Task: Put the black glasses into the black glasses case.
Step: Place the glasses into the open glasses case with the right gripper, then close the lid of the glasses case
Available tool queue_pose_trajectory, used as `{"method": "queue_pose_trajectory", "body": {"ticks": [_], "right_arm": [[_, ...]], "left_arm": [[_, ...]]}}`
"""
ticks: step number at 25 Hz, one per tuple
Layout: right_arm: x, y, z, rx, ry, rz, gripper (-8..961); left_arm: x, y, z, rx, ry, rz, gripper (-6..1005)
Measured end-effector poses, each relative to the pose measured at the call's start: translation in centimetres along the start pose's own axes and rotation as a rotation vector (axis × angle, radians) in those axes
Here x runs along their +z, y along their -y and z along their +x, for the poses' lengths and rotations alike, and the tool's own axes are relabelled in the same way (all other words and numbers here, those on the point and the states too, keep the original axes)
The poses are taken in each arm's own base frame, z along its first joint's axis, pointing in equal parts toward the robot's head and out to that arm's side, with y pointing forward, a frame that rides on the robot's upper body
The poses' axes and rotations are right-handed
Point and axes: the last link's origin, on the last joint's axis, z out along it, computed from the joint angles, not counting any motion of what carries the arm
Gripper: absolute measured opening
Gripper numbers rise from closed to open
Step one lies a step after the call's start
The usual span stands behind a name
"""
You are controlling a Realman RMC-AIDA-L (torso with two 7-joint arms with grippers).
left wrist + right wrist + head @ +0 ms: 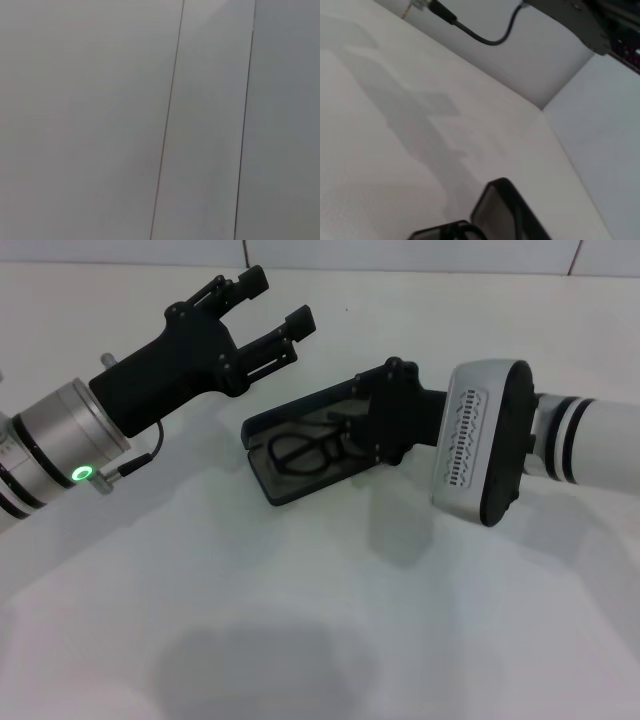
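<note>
The case [300, 455] lies open on the white table [300, 620], and the glasses [305, 452] are over its tray, lenses toward the case's left end. The right gripper [350, 430] reaches in over the case's right end, above the glasses' temples; whether its jaws are parted or closed cannot be told. The left gripper [268, 312] hangs raised behind and left of the case, jaws wide and holding nothing.

Bright, even light; soft shadows w/ blur.
</note>
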Motion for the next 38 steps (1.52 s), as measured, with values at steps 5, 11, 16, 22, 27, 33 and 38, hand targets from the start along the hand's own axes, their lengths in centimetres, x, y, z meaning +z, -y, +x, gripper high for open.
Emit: {"method": "queue_pose_trajectory", "body": {"ticks": [5,11,16,22,27,33,38], "right_arm": [[0.0,-1.0,-0.1,-0.011,0.004,-0.026,243],[-0.4,-1.3,-0.1,-0.004,0.005,-0.014,250],[-1.9,-0.6,-0.6,0.010,0.048,0.037,255],[-5.9,0.9,0.7,0.159,0.169,0.028,261],[-11.2,0.3,3.9,0.330,0.203,-0.206,266],[-13.9,0.0,6.0,0.453,0.213,-0.260,273],[-13.5,-1.4,6.4,0.461,0.177,-0.289,278]], "left_arm": [[0.0,0.0,0.0,0.000,0.000,0.001,830],[-0.1,0.0,0.0,0.000,0.001,0.002,829],[-0.2,0.0,0.0,0.000,0.002,0.004,829],[-1.0,0.9,-0.6,-0.014,0.052,0.061,829],[0.6,2.7,-1.4,-0.072,0.183,0.122,829],[4.1,4.2,-2.5,-0.067,0.383,0.149,829],[5.9,4.3,-3.6,-0.039,0.494,0.158,830]]}}
